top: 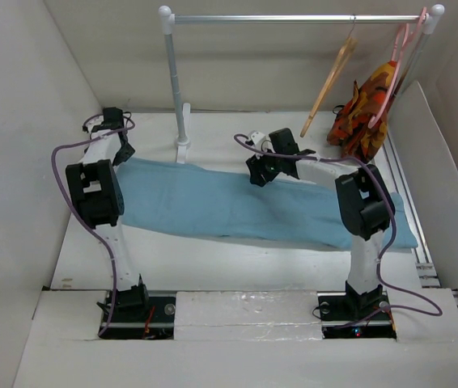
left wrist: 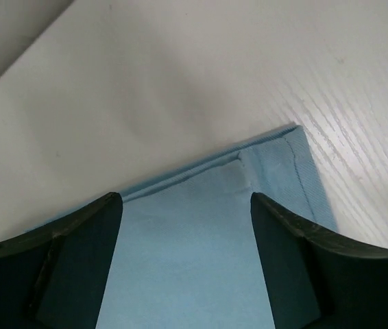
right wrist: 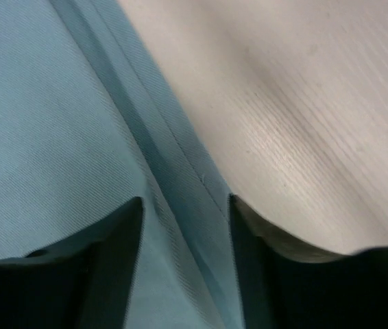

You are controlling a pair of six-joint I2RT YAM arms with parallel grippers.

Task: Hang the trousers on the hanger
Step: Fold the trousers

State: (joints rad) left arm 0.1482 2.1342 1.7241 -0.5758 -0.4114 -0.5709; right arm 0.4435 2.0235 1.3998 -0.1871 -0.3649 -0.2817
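- White-walled enclosure, with a white wood-grain table [top: 237, 259] as the work surface; both arm bases are bolted at its near edge.
- Trousers [top: 213, 202]: light blue, lying flat and spread lengthwise across the table from the far-left side to the right edge. On the cloth surface, not on any hanger.
- Clothes rack [top: 294, 18]: metal bar across the back, held on a grey upright post [top: 176, 89] that stands just beyond the trousers' far edge.
- Left arm [top: 95, 194]: reaches forward to the trousers' far-left corner.
- Right arm [top: 362, 202]: bends inward, wrist over the middle of the trousers' far edge.
- Patterned garment [top: 362, 113]: orange, red and yellow, hanging on a pink hanger [top: 391, 81] at the right end of the bar.
- Hanger [top: 330, 85]: slim tan wood, hooked on the bar just left of the pink one, tilted, bare. Well apart from the trousers.
- Left gripper [left wrist: 186, 199]: jaws spread wide, low over the hemmed corner of the trousers. Cloth lies flat between the dark fingers [left wrist: 77, 260]; nothing is pinched.
- Right gripper [right wrist: 184, 202]: jaws apart, straddling a stitched fold along the trousers' edge, bare table just to one side. Cloth is not clamped.
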